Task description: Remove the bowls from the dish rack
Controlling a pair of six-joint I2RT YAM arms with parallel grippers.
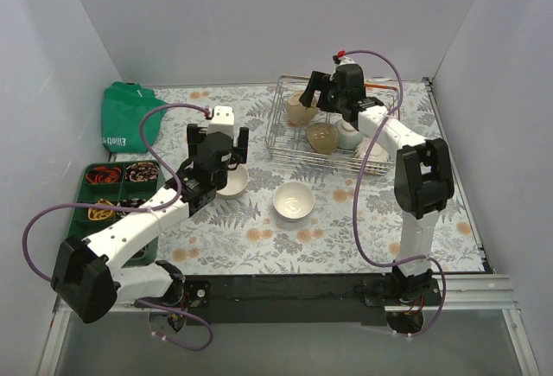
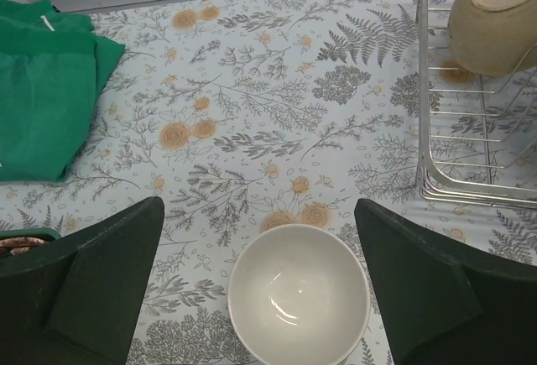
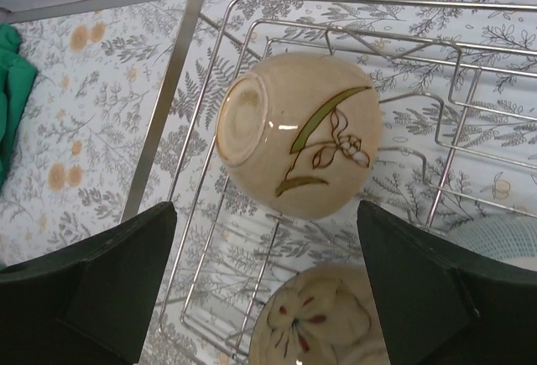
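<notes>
**Top view.** The dish rack is noted on the table, at about 1 o'clock from centre. At least three bowls are seen inside it. A beige bowl lies at the rack's 10 o'clock corner, a tan bowl sits just beside it at 5 o'clock, and a pale bowl is at 3 o'clock of the tan one. Two white bowls are found upright on the table outside the rack. One white bowl stands at 6 o'clock of the rack, and a second white bowl stands below the left end effector. The right end effector is held over the beige bowl. A green cloth is noted at 10 o'clock and a compartment tray at 9 o'clock.

**Left wrist view.** Both fingers are seen spread wide, with nothing gripped. The second white bowl is seen between them at 6 o'clock, mouth up and apart from both. The rack corner is noted at 2 o'clock.

**Right wrist view.** The jaws are seen fully spread and empty. The beige bowl is seen centred, tipped on its side among the wires, with its foot turned to 9 o'clock. The tan bowl is noted at 6 o'clock and a teal bowl at 4 o'clock.
</notes>
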